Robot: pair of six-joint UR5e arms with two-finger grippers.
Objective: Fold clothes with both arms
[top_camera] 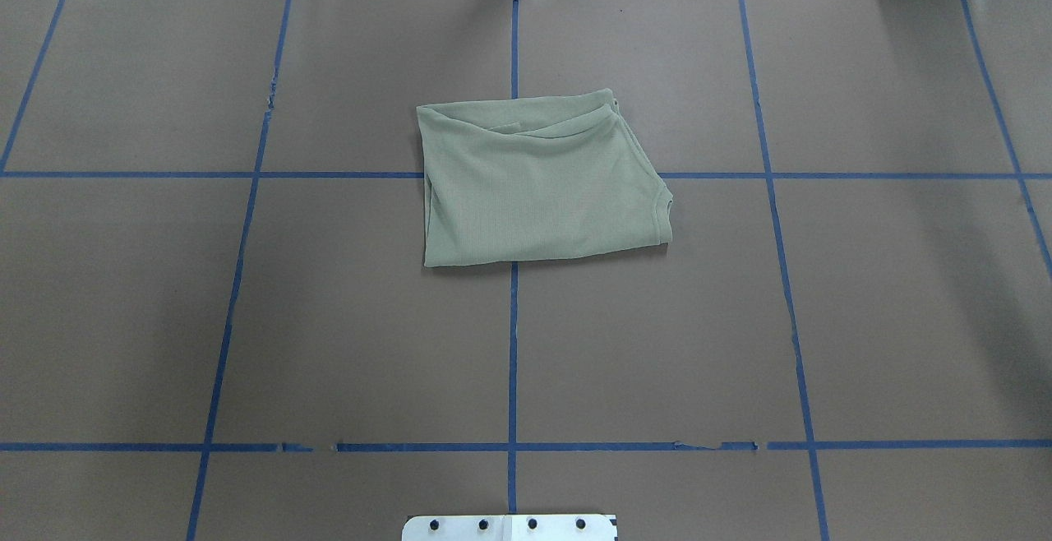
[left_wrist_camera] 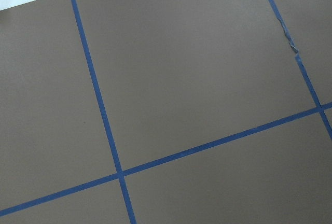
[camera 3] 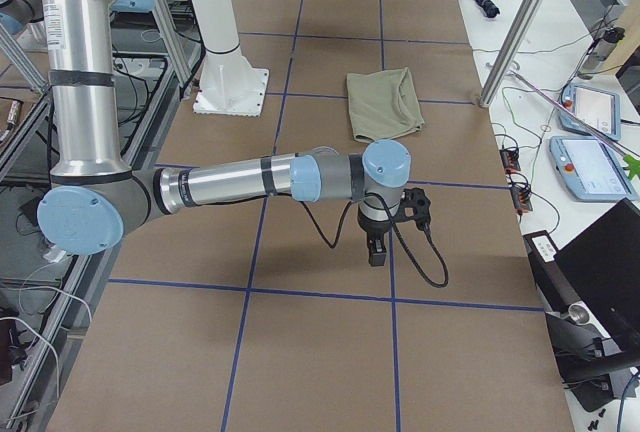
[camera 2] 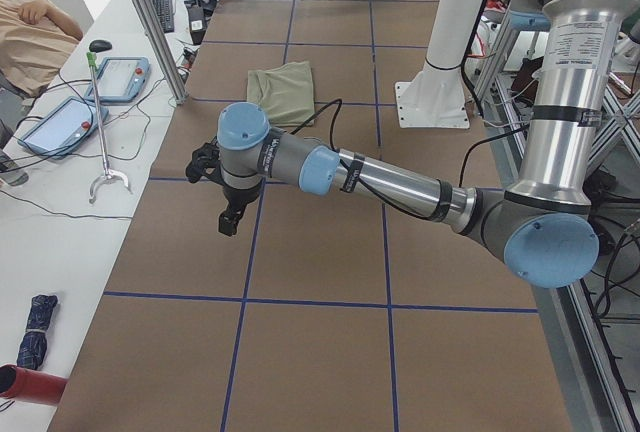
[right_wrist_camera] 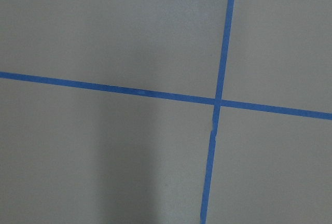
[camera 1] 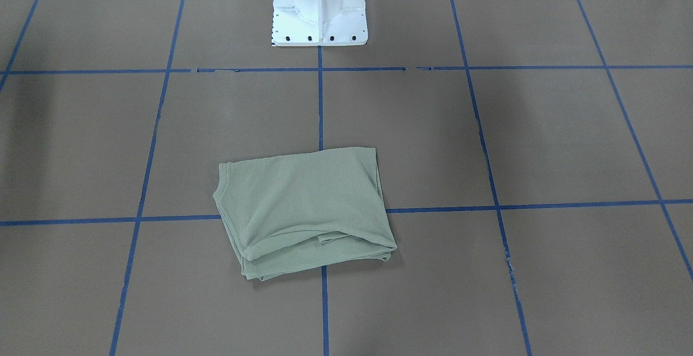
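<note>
The pale sage-green shirt lies folded into a compact rectangle near the table's middle, with no gripper touching it. It also shows in the overhead view and both side views. The left arm reaches out low over the table, with its gripper pointing down, well clear of the shirt. The right arm does the same at the other end, with its gripper above bare table. Neither gripper shows in the front or overhead views, so I cannot tell whether either is open or shut. Both wrist views show brown table and blue tape, the left one also a white side table edge and a dark object.
The white pedestal base stands at the robot's side of the table. Blue tape lines form a grid on the brown surface. Side tables hold teach pendants and a grabber tool. An operator sits beyond.
</note>
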